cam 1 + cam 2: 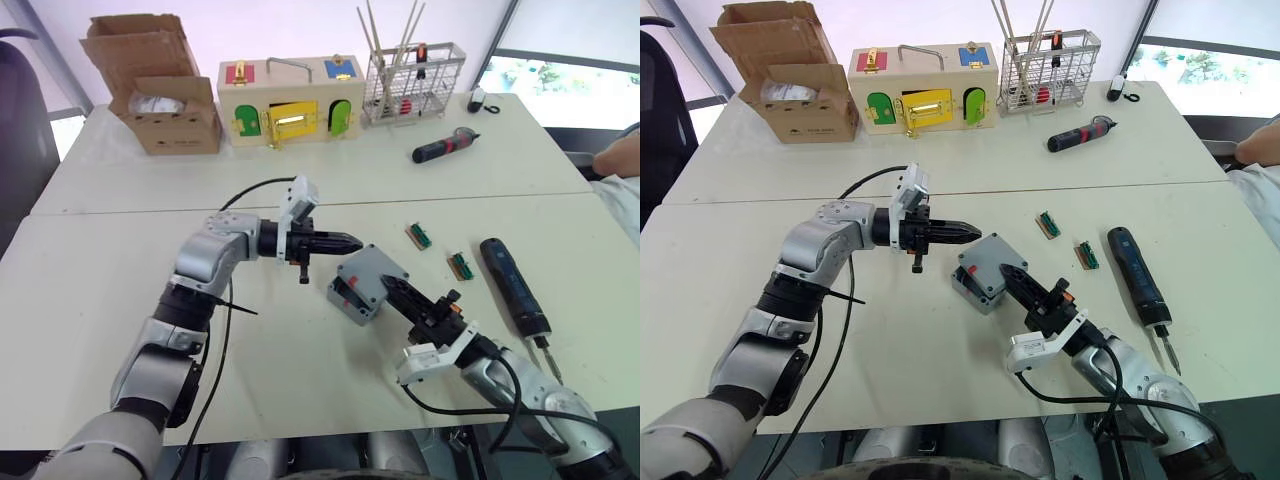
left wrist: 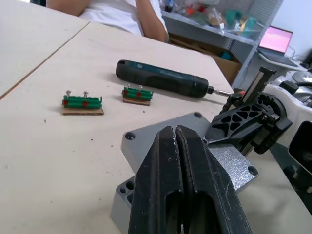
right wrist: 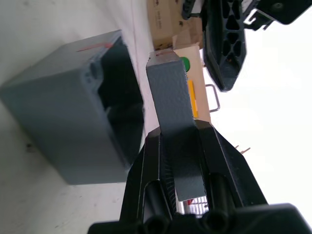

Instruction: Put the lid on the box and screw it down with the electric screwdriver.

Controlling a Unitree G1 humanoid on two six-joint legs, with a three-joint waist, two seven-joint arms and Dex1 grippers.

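The right gripper [image 1: 392,288] clamps the lid [image 1: 374,276], tilted over the box [image 1: 350,300]. The left gripper [image 1: 352,241] is closed, empty. The electric screwdriver [image 1: 513,285] lies flat, bit toward the robot.

Head pair overlooks the table [image 1: 90,250]; wrist cameras sit close above it.
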